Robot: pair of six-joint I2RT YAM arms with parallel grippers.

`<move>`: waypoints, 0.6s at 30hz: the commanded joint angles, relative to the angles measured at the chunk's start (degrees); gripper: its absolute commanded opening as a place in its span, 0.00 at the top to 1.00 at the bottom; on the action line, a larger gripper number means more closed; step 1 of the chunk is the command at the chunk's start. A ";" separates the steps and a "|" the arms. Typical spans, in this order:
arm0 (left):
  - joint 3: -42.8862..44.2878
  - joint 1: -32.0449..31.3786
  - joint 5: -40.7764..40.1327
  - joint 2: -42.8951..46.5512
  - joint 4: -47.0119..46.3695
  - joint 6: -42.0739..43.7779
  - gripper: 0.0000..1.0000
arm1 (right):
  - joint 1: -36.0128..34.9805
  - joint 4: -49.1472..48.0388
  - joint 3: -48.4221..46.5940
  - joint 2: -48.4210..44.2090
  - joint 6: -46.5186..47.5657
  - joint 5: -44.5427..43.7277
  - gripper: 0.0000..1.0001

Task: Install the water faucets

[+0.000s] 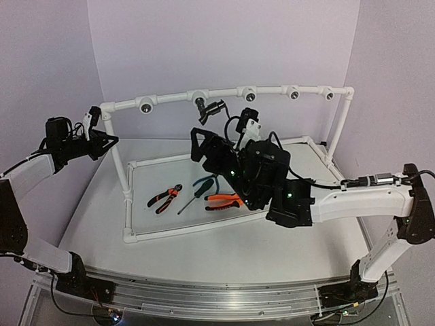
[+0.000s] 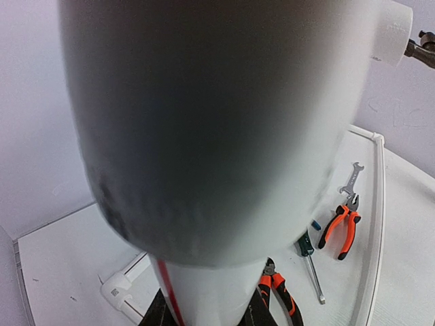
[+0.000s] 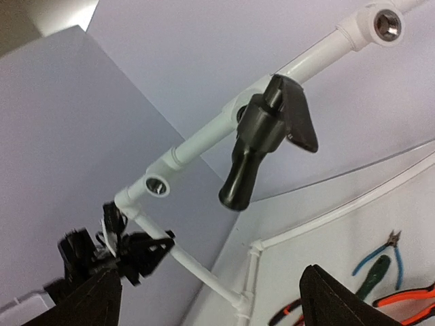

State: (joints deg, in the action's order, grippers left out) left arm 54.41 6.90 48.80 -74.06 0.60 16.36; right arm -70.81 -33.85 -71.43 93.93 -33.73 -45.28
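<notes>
The black water faucet (image 1: 212, 107) hangs from a tee socket on the top rail of the white pipe frame (image 1: 272, 90). In the right wrist view the faucet (image 3: 262, 146) sits in the rail with its spout pointing down-left and its lever to the right. My right gripper (image 1: 198, 142) is open and empty, just below the faucet and apart from it; its fingers (image 3: 340, 299) stand wide at the bottom of that view. My left gripper (image 1: 111, 140) is shut on the frame's left upright pipe (image 2: 217, 136), which fills the left wrist view.
Inside the frame's base lie orange-and-black pliers (image 1: 165, 198), a green screwdriver (image 1: 198, 190) and a second pair of orange pliers (image 1: 224, 201). A small wrench (image 2: 351, 178) lies farther back. Several empty tee sockets (image 1: 292, 93) line the rail. Purple walls close the back and sides.
</notes>
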 commanded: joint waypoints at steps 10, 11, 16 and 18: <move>1.89 -1.89 -0.35 -0.84 6.16 1.05 1.00 | -6.27 23.46 -3.50 -8.18 86.84 -11.91 0.09; 1.91 -1.92 -0.33 -0.84 6.11 1.12 1.00 | -6.27 21.93 -4.42 -7.70 93.98 -11.83 0.08; 1.76 -1.91 -0.36 -0.82 5.71 1.08 1.00 | -5.62 18.77 -10.17 -2.41 125.38 -11.12 0.08; 1.73 -1.96 -0.35 -0.75 5.74 1.07 1.00 | -4.95 20.48 -13.18 -1.08 127.99 -9.14 0.11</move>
State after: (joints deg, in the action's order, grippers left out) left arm 54.43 6.90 48.82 -74.06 0.60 16.40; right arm -76.85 -12.21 -77.83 89.62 70.02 -54.99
